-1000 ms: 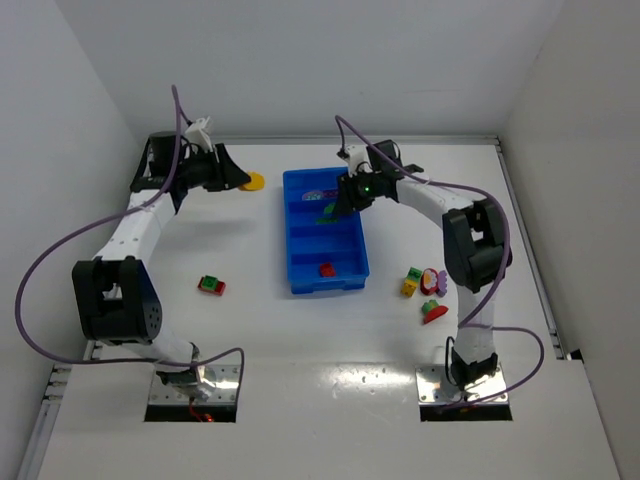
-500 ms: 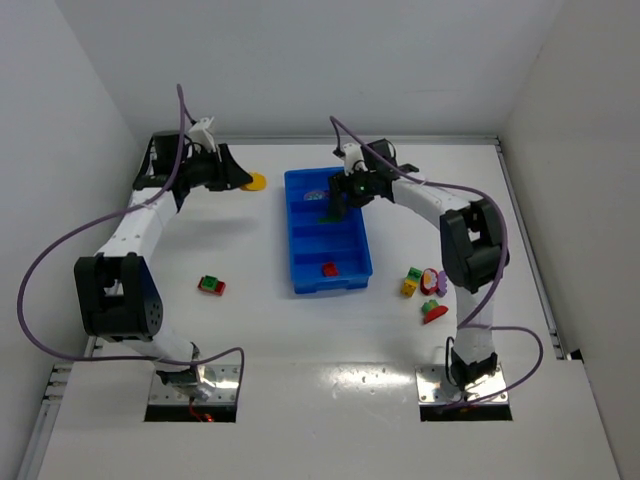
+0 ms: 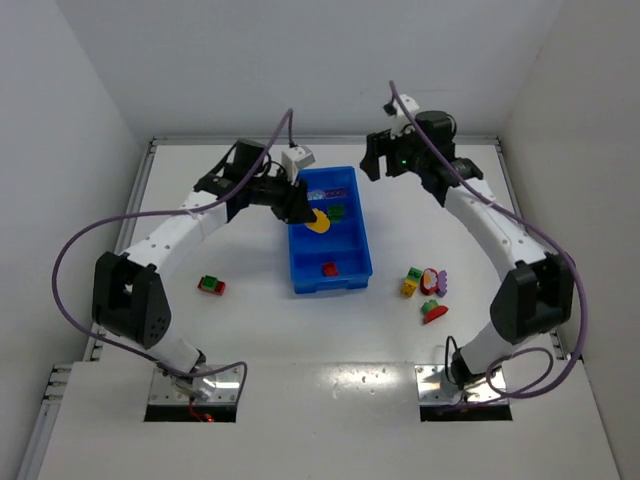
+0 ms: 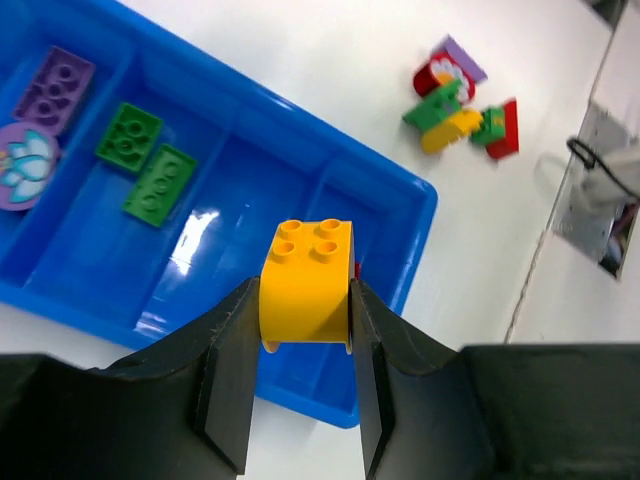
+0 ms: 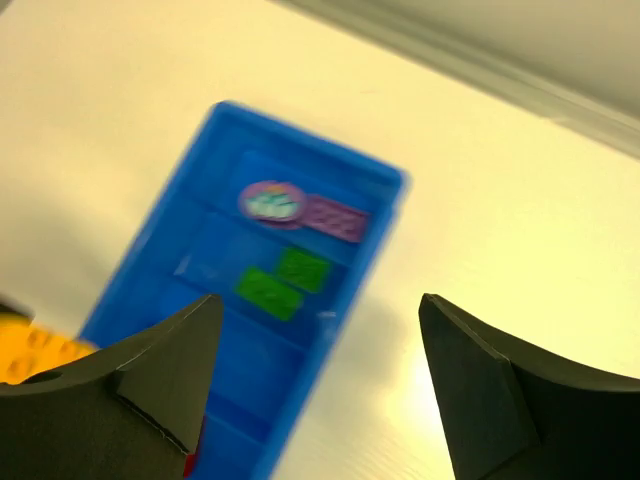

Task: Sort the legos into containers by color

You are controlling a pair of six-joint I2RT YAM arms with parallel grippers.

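Gripping a yellow lego (image 4: pixel 306 280), left gripper (image 4: pixel 300 330) hangs over blue tray (image 4: pixel 400 250); right gripper (image 5: pixel 320 312) nr tray's far end, jaws wide, empty.

Both arms are built of smooth white links joined by bulky black motor housings. The left arm (image 3: pixel 175 232) stands on a bare metal plate (image 3: pixel 228 398) at seven o'clock of the overhead view. The right arm (image 3: pixel 492 222) stands on a second plate (image 3: pixel 500 398) at five o'clock. A purple cable (image 3: pixel 62 262) loops loosely beside the left arm, and another purple cable (image 3: pixel 578 300) trails along the right. A white camera block (image 3: pixel 298 159) sits on the left wrist, and a small green light (image 3: pixel 402 163) glows on the right one. The left hand (image 4: pixel 303 310) and the right hand (image 5: pixel 320 345) have matte black, wedge-shaped fingers (image 5: pixel 165 365) with flat, faceted faces.
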